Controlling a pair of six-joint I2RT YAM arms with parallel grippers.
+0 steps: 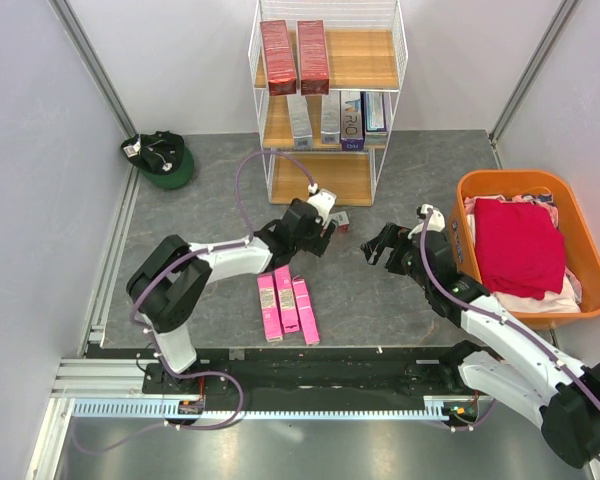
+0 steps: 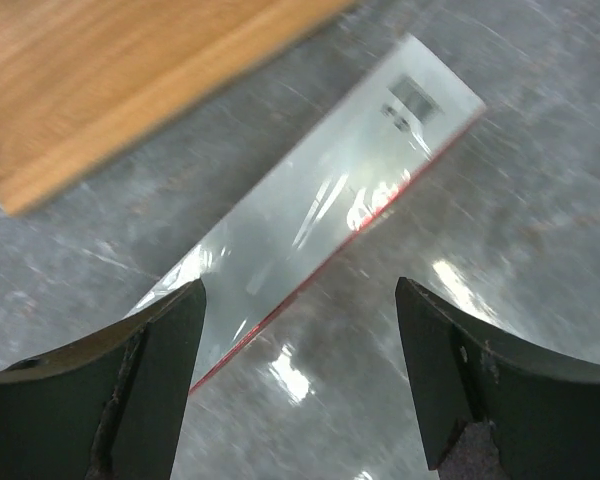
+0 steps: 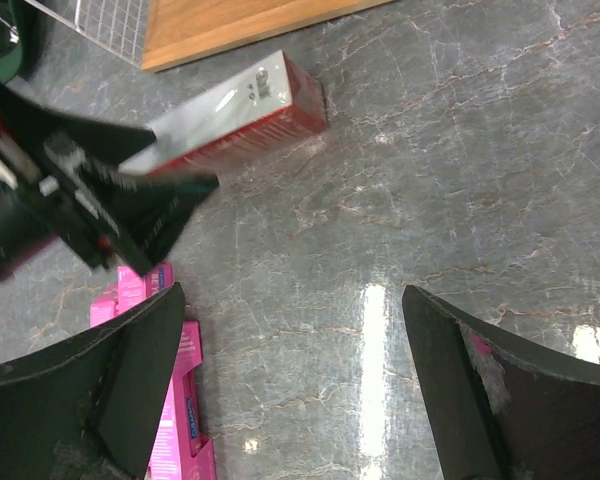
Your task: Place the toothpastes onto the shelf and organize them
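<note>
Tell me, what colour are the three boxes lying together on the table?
The three boxes are bright pink; top view.

The right gripper (image 3: 292, 295) hangs over a grey marbled bench (image 3: 460, 150), its two dark fingers spread wide with nothing between them. Ahead and to its left lies a dark red toothpaste box (image 3: 250, 115) with a shiny silvery face, one end by the black left gripper (image 3: 130, 190). Beside its left finger lie pink boxes (image 3: 175, 400). Farthest ahead is the shelf (image 3: 240, 25), showing a wooden board.
</note>
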